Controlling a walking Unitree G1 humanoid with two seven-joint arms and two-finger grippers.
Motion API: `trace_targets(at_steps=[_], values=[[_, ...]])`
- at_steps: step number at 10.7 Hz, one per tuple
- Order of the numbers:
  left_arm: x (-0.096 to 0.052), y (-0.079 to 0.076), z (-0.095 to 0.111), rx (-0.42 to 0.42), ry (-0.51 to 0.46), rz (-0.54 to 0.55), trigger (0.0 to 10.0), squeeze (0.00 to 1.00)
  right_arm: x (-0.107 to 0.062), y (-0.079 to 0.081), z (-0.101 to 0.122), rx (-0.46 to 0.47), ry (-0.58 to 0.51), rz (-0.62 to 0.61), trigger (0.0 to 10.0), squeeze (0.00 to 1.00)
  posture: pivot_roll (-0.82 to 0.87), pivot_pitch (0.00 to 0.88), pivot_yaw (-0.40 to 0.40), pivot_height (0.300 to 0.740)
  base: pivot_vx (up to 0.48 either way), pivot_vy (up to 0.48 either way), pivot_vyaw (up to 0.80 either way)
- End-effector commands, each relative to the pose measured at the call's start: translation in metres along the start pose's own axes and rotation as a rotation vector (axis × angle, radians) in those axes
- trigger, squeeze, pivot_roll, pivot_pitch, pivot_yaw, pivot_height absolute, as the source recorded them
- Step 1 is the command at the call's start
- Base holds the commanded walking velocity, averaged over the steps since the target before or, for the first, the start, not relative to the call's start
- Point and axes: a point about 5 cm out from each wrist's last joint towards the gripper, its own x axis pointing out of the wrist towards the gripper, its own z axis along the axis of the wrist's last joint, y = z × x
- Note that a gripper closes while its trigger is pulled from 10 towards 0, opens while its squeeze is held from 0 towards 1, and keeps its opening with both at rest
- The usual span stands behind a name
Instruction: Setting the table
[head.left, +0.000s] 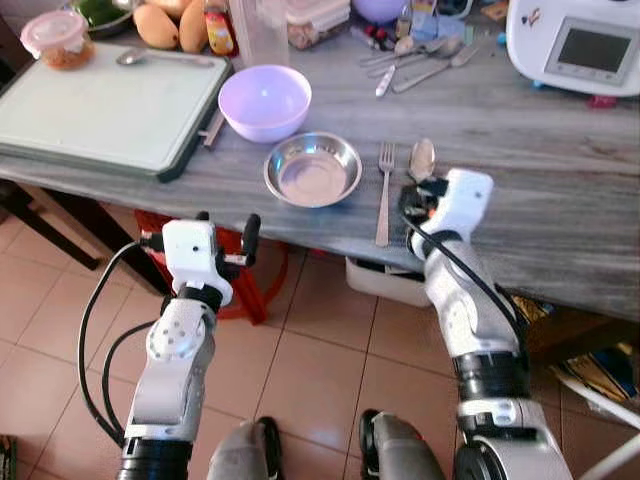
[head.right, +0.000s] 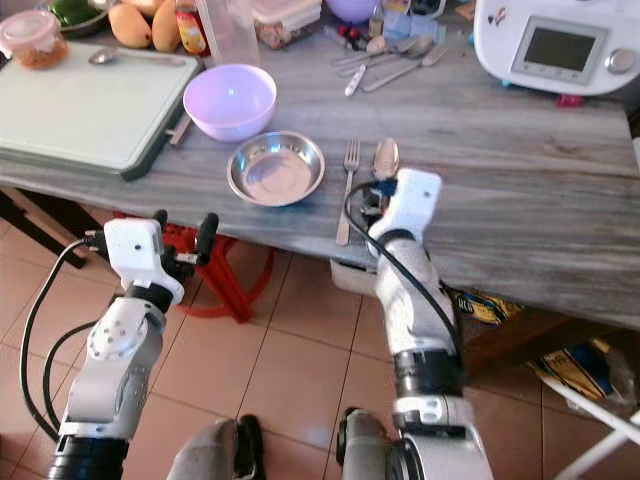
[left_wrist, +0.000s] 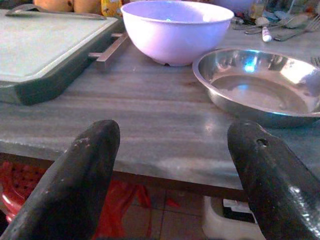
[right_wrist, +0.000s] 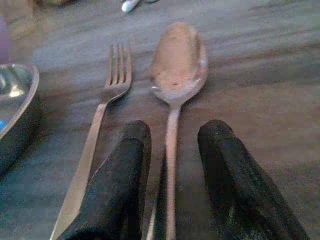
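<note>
Right gripper (right_wrist: 170, 175): fingers parted, straddling spoon (right_wrist: 176, 75) handle on bench (head.left: 520, 170); spoon's long axis runs straight ahead (fork (right_wrist: 102, 120) just beside). Left gripper (left_wrist: 175, 175): open, idle.

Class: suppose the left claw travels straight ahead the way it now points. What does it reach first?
Probably the edge of the table, which lies directly ahead of the open left claw. If it cleared the edge, the steel dish and purple bowl come next; which one is unclear.
</note>
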Motion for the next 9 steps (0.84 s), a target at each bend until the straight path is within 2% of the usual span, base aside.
trace_targets(at_steps=[1, 2, 3, 4, 5, 6, 8, 9], values=[[0.0, 0.001, -0.004, 0.003, 0.02, 0.004, 10.0, 0.0, -0.003, 0.001, 0.006, -0.006, -0.049, 0.021, 10.0, 0.0, -0.05, 0.171, 0.049, 0.74, 0.0, 0.0, 0.0], [0.004, 0.002, -0.002, 0.007, 0.016, 0.018, 10.0, 0.0, -0.006, 0.007, 0.018, -0.02, -0.153, 0.066, 10.0, 0.0, -0.05, 0.161, 0.05, 0.74, 0.0, 0.0, 0.0], [0.004, 0.003, -0.002, 0.014, 0.017, 0.031, 10.0, 0.0, -0.008, 0.01, 0.023, -0.048, -0.196, 0.091, 10.0, 0.0, -0.05, 0.157, 0.049, 0.74, 0.0, 0.0, 0.0], [0.003, 0.002, -0.006, 0.021, 0.038, 0.047, 10.0, 0.0, -0.014, 0.01, 0.028, -0.153, -0.258, 0.098, 10.0, 0.0, -0.05, 0.147, 0.047, 0.74, 0.0, 0.0, 0.0], [0.003, 0.001, -0.008, 0.019, 0.042, 0.048, 10.0, 0.0, -0.018, 0.005, 0.024, -0.116, -0.254, 0.091, 10.0, 1.0, -0.05, 0.139, 0.043, 0.74, 0.0, 0.0, 0.0], [0.003, 0.0, -0.008, 0.014, 0.042, 0.048, 10.0, 0.0, -0.025, -0.003, 0.016, -0.122, -0.236, 0.068, 10.0, 1.0, -0.06, 0.133, 0.039, 0.74, 0.0, 0.0, 0.0], [0.006, 0.0, -0.008, 0.016, 0.046, 0.056, 10.0, 0.0, -0.03, -0.011, 0.005, -0.112, -0.193, 0.035, 10.0, 1.0, -0.06, 0.143, 0.044, 0.74, -0.281, 0.0, 0.0], [0.008, 0.0, -0.006, 0.015, 0.04, 0.053, 10.0, 0.0, -0.031, -0.009, 0.005, -0.163, -0.198, 0.057, 10.0, 0.45, -0.06, 0.136, 0.045, 0.74, -0.274, 0.0, 0.0]])
